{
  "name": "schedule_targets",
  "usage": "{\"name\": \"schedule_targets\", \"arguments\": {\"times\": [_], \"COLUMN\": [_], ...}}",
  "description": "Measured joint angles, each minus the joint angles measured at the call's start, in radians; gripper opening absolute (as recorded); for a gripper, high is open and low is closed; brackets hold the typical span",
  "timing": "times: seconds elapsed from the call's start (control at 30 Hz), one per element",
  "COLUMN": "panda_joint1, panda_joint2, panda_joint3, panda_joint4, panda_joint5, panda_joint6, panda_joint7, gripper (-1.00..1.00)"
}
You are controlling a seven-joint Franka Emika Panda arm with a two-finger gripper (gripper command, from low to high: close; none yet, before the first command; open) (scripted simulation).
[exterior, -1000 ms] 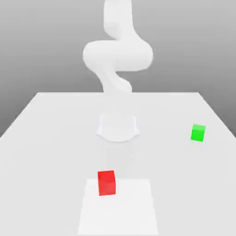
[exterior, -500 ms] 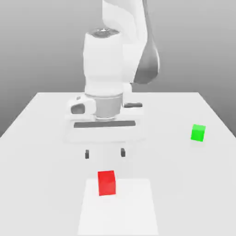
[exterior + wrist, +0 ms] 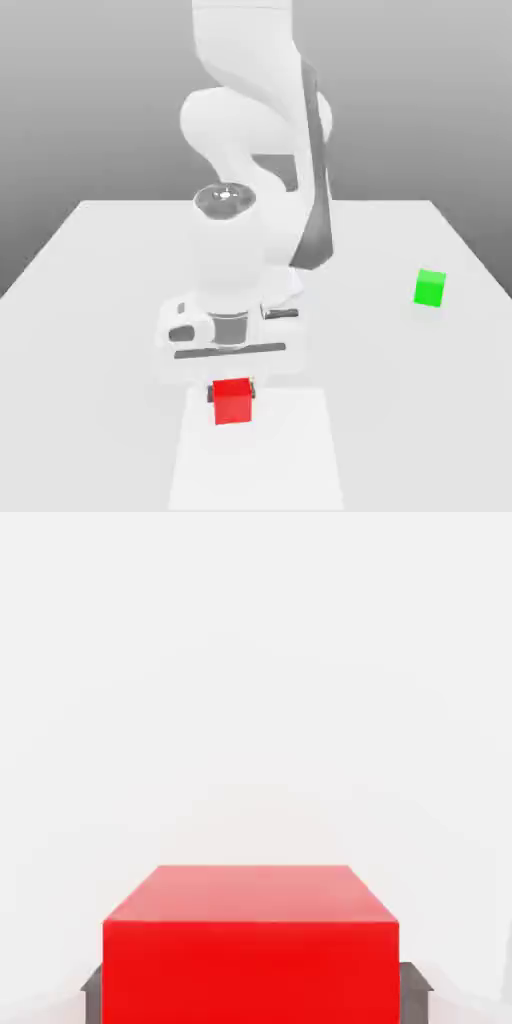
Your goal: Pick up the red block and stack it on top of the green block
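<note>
Squarely upright — red block (image 3: 232, 401) between jaws.

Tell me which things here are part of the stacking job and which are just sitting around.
Part of the job:
- the red block, on the table with the gripper down around it, a finger on each side
- the green block, standing alone toward the exterior view's right

Just there:
- the table
- the paler square patch under the red block
</note>
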Motion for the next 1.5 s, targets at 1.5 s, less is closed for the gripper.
{"name": "schedule_targets", "arguments": {"times": [1.5], "panda_joint1": [0.915], "panda_joint2": [-0.315], "panda_joint3": [0.702], "panda_joint4": [-0.049], "panda_joint5": [0.136], "panda_joint6": [-0.233], "panda_joint7": [0.006], "gripper": [-1.0]}}
